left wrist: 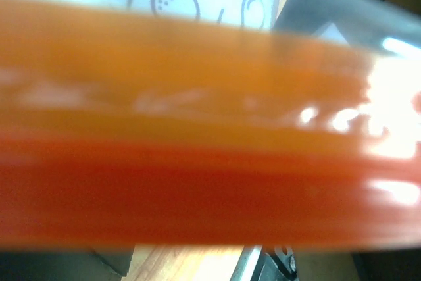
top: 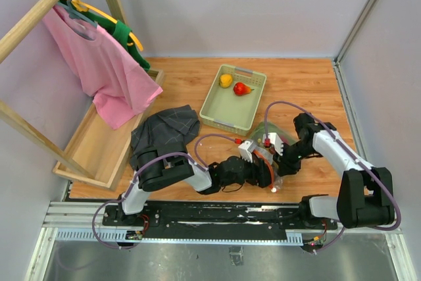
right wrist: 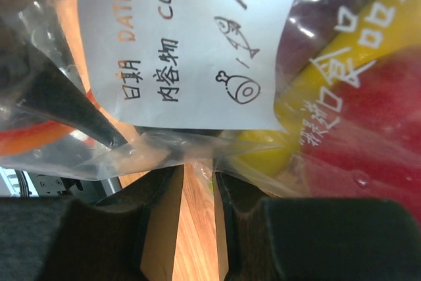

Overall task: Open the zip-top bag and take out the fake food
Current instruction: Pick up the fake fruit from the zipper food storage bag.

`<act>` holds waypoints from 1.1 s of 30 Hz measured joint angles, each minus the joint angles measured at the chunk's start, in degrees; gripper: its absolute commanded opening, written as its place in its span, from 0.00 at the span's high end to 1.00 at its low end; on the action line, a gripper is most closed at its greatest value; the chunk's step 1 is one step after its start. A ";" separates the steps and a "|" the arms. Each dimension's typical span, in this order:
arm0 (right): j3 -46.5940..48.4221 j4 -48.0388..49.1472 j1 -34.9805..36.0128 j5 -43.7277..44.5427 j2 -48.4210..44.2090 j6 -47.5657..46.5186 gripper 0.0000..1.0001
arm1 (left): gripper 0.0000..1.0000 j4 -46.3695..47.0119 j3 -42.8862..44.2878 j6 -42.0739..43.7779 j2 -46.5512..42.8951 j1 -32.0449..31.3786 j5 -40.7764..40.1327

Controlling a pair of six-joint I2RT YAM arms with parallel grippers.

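Observation:
The zip-top bag is between both grippers at the front middle of the table. Its orange-red zip strip fills the left wrist view, blurred, and hides the left fingers. In the top view my left gripper is at the bag's left edge and is still wide open. My right gripper is nearly shut, pinching a fold of clear film below the white label. Fake food shows inside the bag: yellow, red and dark purple pieces.
The pale green tray stands behind the bag and holds a yellow fruit and a red fruit. A dark cloth lies to the left. A wooden crate and a rack with a pink shirt stand at far left.

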 measured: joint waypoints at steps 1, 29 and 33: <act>0.24 0.02 -0.02 0.09 0.00 0.09 0.76 | 0.22 -0.44 0.28 0.17 0.02 0.00 -0.15; 1.70 5.31 0.02 -0.02 0.96 7.39 0.84 | 0.32 -5.99 4.13 0.76 0.61 0.39 -1.25; 1.70 5.25 0.02 -0.39 0.96 7.21 0.82 | 0.48 -6.14 4.33 0.83 0.66 0.39 -1.07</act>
